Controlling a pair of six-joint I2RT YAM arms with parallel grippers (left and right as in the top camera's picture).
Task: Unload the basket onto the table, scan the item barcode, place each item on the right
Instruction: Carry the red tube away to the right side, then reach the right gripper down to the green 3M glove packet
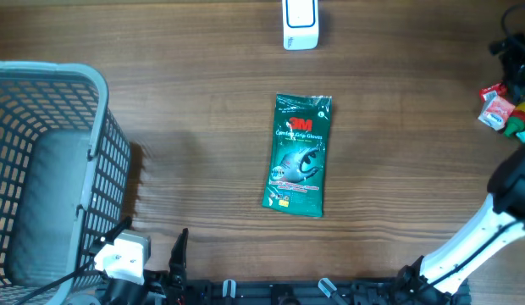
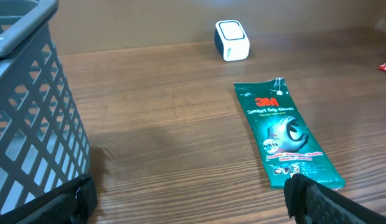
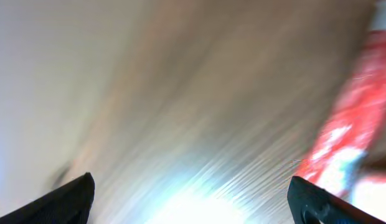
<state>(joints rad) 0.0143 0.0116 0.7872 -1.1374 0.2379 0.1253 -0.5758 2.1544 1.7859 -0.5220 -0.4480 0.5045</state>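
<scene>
Pack (image 1: 298, 154) is lying face-up mid-frame on the desk (image 1: 195, 127), below the scanner (image 1: 301, 24), barcode presumably underneath. Left claw (image 2: 192, 196) and right claw (image 3: 193, 199) are standing wide open, gripping nothing.

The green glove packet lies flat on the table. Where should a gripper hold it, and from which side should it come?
Probably across its narrow width, pinching the two long edges of the glove packet near the middle, coming straight down from above. It lies flat and thin on the table, so a sideways approach would find no face to grasp.
</scene>
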